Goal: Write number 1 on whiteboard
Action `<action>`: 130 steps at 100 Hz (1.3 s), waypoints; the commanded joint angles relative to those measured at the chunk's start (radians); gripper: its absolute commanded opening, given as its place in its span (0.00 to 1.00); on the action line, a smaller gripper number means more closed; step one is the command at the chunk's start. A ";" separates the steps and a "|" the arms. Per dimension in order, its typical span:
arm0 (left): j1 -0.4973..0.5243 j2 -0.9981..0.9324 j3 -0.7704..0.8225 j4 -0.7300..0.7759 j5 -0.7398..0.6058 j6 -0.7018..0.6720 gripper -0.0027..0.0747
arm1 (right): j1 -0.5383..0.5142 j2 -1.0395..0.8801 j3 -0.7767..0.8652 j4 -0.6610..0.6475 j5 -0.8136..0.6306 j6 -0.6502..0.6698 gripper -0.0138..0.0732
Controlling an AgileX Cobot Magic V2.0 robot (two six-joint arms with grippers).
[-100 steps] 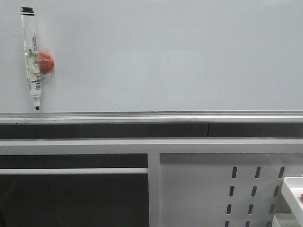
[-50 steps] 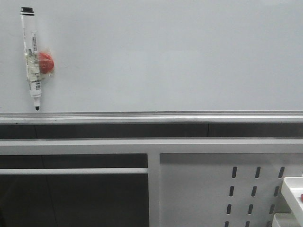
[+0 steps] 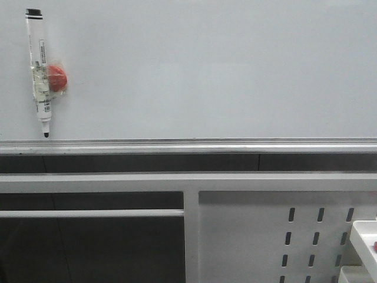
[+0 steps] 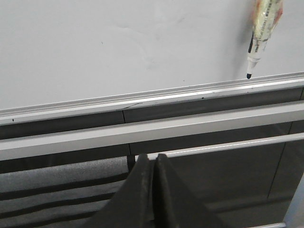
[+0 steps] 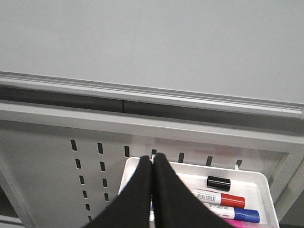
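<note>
The whiteboard [image 3: 206, 71] fills the upper front view, with a silver rail [image 3: 188, 146] along its lower edge. The number 1 is out of view. A black-tipped marker [image 3: 40, 76] hangs tip-down at the board's upper left, held by a red magnet [image 3: 56, 78]. The left wrist view shows this marker's [image 4: 260, 33] tip just above the rail. My left gripper [image 4: 153, 158] is shut and empty, below the rail and well away from the marker. My right gripper [image 5: 153, 156] is shut and empty, over a white tray's [image 5: 256, 178] far left corner. Neither gripper shows in the front view.
The tray holds a red marker [image 5: 221, 197], a blue marker [image 5: 237, 213] and a loose black cap [image 5: 218, 182]. It hangs on a white perforated panel [image 3: 247, 236] below the board at the right. Horizontal white frame bars [image 3: 94, 183] run under the rail.
</note>
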 commanded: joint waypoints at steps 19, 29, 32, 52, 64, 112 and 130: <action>0.001 -0.022 0.035 -0.007 -0.060 -0.009 0.01 | -0.006 -0.025 0.013 -0.012 -0.310 -0.003 0.10; 0.001 -0.022 0.035 -0.007 -0.060 -0.009 0.01 | -0.006 -0.025 0.013 0.055 -0.426 0.012 0.10; 0.001 -0.022 0.035 -0.007 -0.060 -0.009 0.01 | -0.006 -0.025 0.013 0.084 -0.459 0.026 0.10; 0.001 -0.022 0.035 -0.007 -0.060 -0.009 0.01 | -0.006 -0.025 0.013 0.170 -0.439 0.029 0.10; 0.001 -0.022 0.035 -0.007 -0.060 -0.009 0.01 | -0.006 -0.025 0.013 0.185 -0.404 0.029 0.10; 0.001 -0.022 0.035 -0.007 -0.060 -0.009 0.01 | -0.006 -0.025 0.013 0.223 -0.405 0.029 0.10; 0.001 -0.022 0.035 -0.007 -0.060 -0.009 0.01 | -0.006 -0.025 0.013 0.223 -0.405 0.029 0.10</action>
